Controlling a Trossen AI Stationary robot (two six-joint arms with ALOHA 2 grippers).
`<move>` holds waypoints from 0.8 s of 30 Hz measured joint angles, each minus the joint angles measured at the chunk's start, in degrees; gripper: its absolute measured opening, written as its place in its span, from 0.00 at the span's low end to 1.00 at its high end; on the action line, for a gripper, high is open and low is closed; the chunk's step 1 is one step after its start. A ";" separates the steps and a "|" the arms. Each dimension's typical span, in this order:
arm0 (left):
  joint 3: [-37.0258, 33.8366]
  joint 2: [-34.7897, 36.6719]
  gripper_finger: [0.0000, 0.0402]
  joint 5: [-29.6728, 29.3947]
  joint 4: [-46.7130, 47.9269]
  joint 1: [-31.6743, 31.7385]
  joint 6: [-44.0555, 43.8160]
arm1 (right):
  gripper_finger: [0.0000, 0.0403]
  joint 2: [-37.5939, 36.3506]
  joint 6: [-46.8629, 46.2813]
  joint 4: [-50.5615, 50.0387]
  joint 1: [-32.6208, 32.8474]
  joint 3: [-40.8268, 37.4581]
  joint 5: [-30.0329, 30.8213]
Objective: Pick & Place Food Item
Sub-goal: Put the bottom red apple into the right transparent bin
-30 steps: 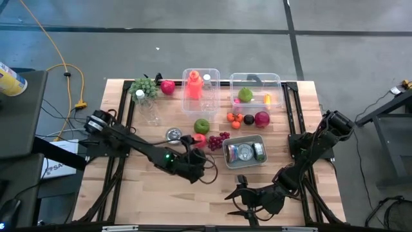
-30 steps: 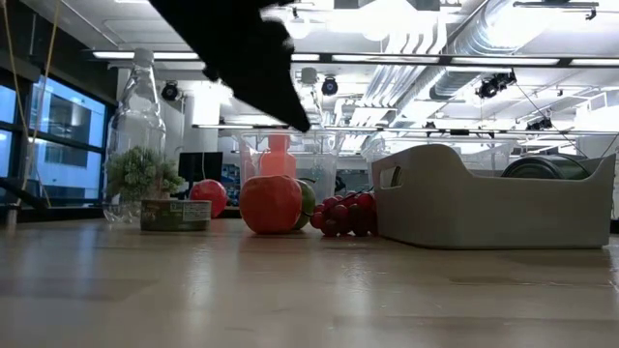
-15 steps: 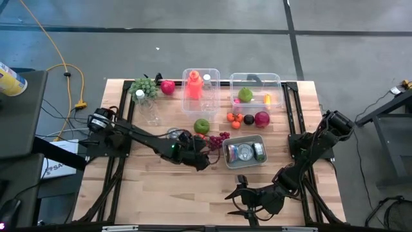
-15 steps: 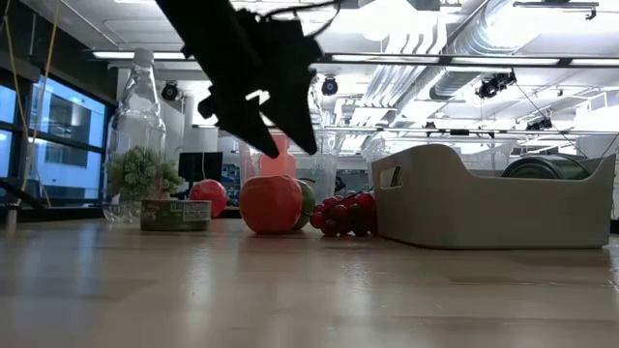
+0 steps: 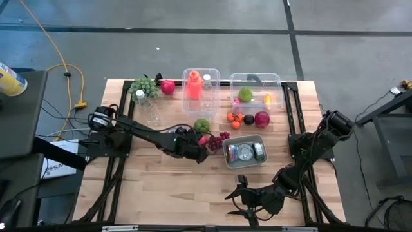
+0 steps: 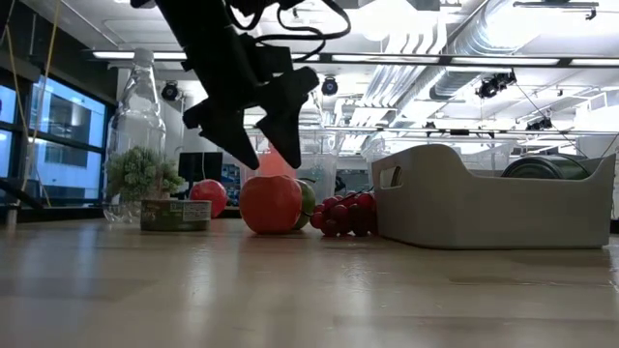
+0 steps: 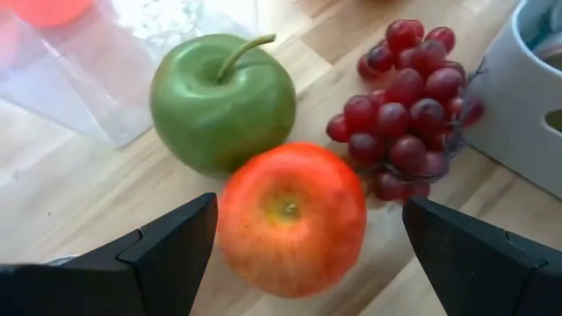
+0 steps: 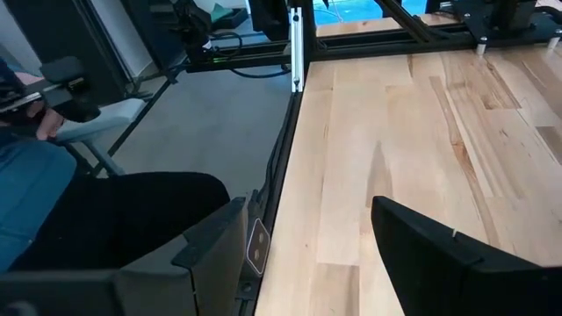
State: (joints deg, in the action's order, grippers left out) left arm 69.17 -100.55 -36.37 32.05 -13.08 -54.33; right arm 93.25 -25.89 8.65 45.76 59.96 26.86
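- The wooden table (image 5: 161, 180) fills the middle of the high view, with bare boards across its near half.
- The left arm (image 5: 138, 132) reaches from the table's left edge toward the centre.
- The right arm (image 5: 309, 151) waits at the table's right side, bent back toward the near edge.
- The grey tray (image 5: 244, 151) sits right of centre, holding tins, and just beside the grapes.
- Two clear plastic bins stand at the far side: the left bin (image 5: 201, 84) holds an orange-red bottle, the right bin (image 5: 255, 90) holds a green fruit.
- A clear glass bottle (image 6: 135, 126) stands at the far left, with a leafy green bunch (image 5: 143, 87) next to it.
- The left gripper (image 6: 259, 145) hovers just above the red apple (image 6: 271, 203), claw spread wide with one finger on each side and neither touching it.
- The right gripper (image 5: 239, 201) rests at the near edge, claw part open and holding nothing.
- The red apple, near the table's centre, stands upright and touches the green apple (image 7: 222, 101) on its far side.
- The red grapes (image 7: 407, 101) lie just to the right of the red apple, between it and the grey tray.
- A dark red fruit (image 5: 261, 118), small orange fruits (image 5: 235, 119) and a pink-red fruit (image 5: 167, 87) lie farther back.
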 joint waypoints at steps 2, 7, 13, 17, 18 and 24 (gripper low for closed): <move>0.00 0.00 0.87 -0.56 -0.12 0.33 0.17 | 0.58 0.00 -0.01 -0.24 0.00 0.00 0.01; 0.09 -0.50 0.87 -1.07 -0.23 0.31 0.75 | 0.58 0.26 -1.02 -0.22 0.00 0.00 0.01; 0.07 -0.93 0.87 -0.89 0.11 0.17 0.75 | 0.58 1.95 -0.90 0.26 0.00 0.00 0.00; 0.10 -1.43 0.87 -1.05 0.03 0.18 0.73 | 0.58 2.74 0.40 1.26 -0.12 0.00 0.14; 0.04 -1.54 0.87 -0.97 0.26 0.18 0.73 | 0.58 2.75 0.56 1.26 -0.12 -0.02 0.15; 0.04 -1.53 0.87 -0.97 0.10 0.18 0.73 | 0.58 2.75 0.63 1.48 -0.11 -0.02 0.08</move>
State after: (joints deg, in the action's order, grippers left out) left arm 69.21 -102.08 -37.34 32.15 -12.91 -53.60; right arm 96.01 -25.26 10.13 45.65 59.94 26.94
